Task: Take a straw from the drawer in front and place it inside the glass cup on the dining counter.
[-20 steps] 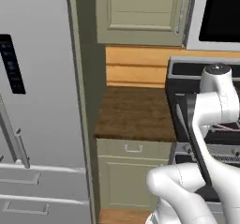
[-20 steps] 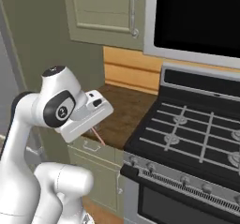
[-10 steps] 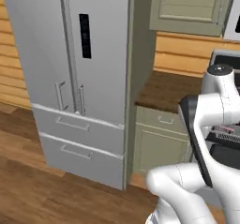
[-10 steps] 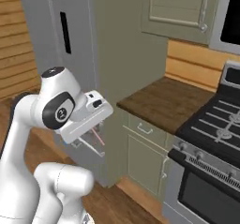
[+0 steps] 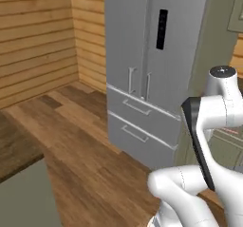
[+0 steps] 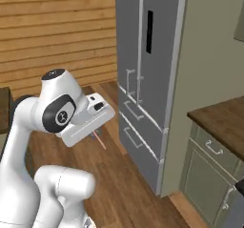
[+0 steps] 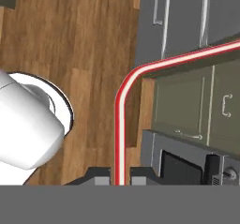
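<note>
A grey fridge (image 5: 152,74) and sage-green cabinets (image 6: 209,174) stand directly on the wood-plank floor (image 5: 80,145).

straw (image 7: 119,124): smooth, glossy red with a pale stripe, plastic-looking
fridge (image 5: 147,55): grey brushed-metal look, satin, slim metal handles
floor (image 5: 80,145): brown wood planks, visible grain, low sheen
wall (image 6: 57,31): pale horizontal wood boards, matt
worktop (image 6: 221,122): dark wood grain, matt
cabinet (image 6: 209,170): sage-green painted fronts, matt, small metal handles
arm (image 6: 57,117): glossy white shell, dark joints
</note>
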Robot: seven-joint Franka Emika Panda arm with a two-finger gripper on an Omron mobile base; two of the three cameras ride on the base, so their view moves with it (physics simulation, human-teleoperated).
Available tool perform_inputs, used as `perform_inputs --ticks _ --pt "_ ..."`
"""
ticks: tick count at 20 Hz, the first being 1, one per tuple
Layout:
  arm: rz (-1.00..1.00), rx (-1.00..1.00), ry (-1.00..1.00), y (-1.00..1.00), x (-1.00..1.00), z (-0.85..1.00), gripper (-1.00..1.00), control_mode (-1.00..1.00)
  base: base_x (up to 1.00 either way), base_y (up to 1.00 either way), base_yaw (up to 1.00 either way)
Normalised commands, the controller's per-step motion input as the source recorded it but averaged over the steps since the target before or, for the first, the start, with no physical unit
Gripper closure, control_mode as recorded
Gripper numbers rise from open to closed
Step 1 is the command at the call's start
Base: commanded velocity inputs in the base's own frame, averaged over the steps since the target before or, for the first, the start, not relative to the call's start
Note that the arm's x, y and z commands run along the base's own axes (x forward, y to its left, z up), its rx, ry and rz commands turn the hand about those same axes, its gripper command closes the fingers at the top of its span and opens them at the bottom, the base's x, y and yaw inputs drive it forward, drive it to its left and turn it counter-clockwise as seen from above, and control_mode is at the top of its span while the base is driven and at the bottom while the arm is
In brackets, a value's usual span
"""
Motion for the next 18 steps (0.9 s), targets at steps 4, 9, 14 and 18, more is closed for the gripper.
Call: perform_inputs --ticks 4,9,14,18 --pt "0.00 0.00 0.00 0.00 0.00 0.00 1.00 1.00 0.06 -0.21 0.56" --pt "0.00 0.00 0.00 0.00 0.00 0.00 1.00 1.00 0.69 -0.62 0.51" --pt "0.00 0.00 0.00 0.00 0.00 0.00 1.00 1.00 0.92 -0.50 0.53" --pt "0.00 0.00 0.00 0.00 0.00 0.00 1.00 1.00 1.00 -0.18 0.60"
